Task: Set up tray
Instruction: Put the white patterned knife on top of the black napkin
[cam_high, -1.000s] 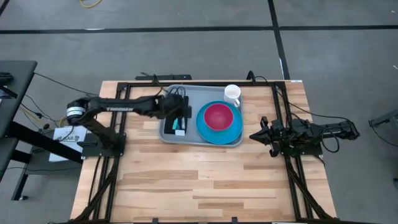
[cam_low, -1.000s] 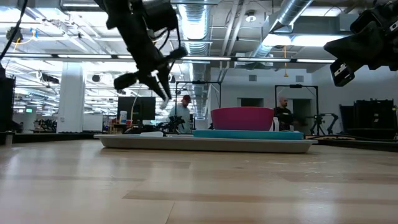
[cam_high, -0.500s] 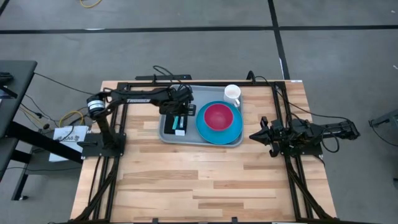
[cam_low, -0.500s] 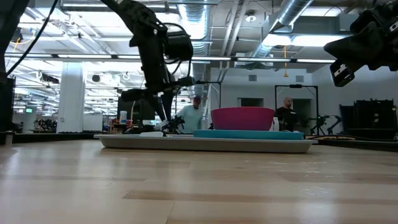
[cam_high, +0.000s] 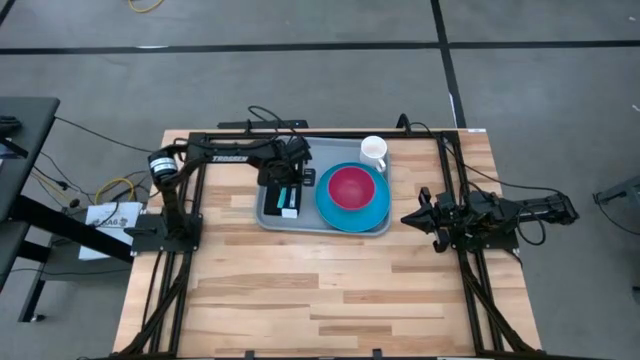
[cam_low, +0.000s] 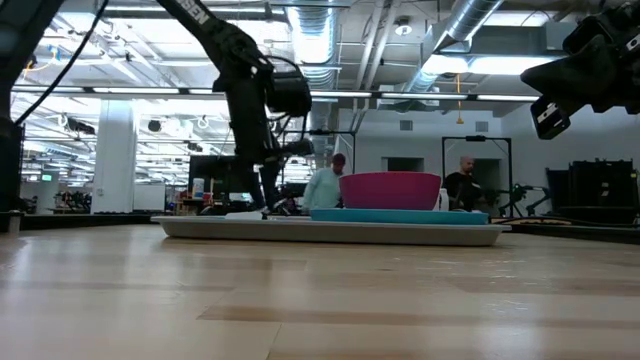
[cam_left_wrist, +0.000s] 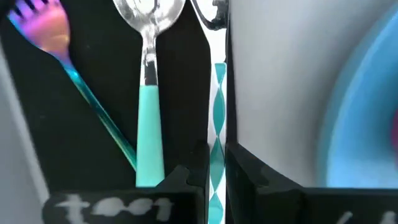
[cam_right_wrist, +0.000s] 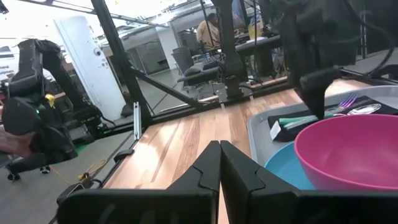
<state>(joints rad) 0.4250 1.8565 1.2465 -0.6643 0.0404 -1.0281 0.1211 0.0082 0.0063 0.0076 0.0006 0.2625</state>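
The grey-blue tray (cam_high: 272, 215) lies at the table's far middle. On it are a blue plate (cam_high: 375, 212) with a magenta bowl (cam_high: 351, 186) and a black napkin (cam_left_wrist: 93, 155). A pink-tined fork (cam_left_wrist: 59, 43) and a teal-handled spoon (cam_left_wrist: 148, 93) lie on the napkin. A white mug (cam_high: 374, 152) stands at the tray's far edge. My left gripper (cam_left_wrist: 216, 158) points down over the napkin, shut on a third utensil (cam_left_wrist: 216, 93) with a teal-and-white handle. My right gripper (cam_high: 410, 218) waits shut at the table's right, clear of the tray. My left gripper pinches the patterned handle (cam_left_wrist: 217, 124) between its two fingers, toward the handle's free end. The fingers (cam_left_wrist: 249, 177) come from above, pointing steeply down. The utensil runs parallel to the spoon along the napkin's edge; whether it rests on the napkin I cannot tell.
Bare wood spreads over the table's near half (cam_high: 330, 300). Black frame rails (cam_high: 175, 260) run along both sides. People (cam_low: 325, 185) stand in the room behind the table.
My left gripper has sunk toward the napkin on the tray and tipped steeper, until it points almost straight down, staying shut on the utensil, which has come down with it. The arm's elbow has swung toward the tray.
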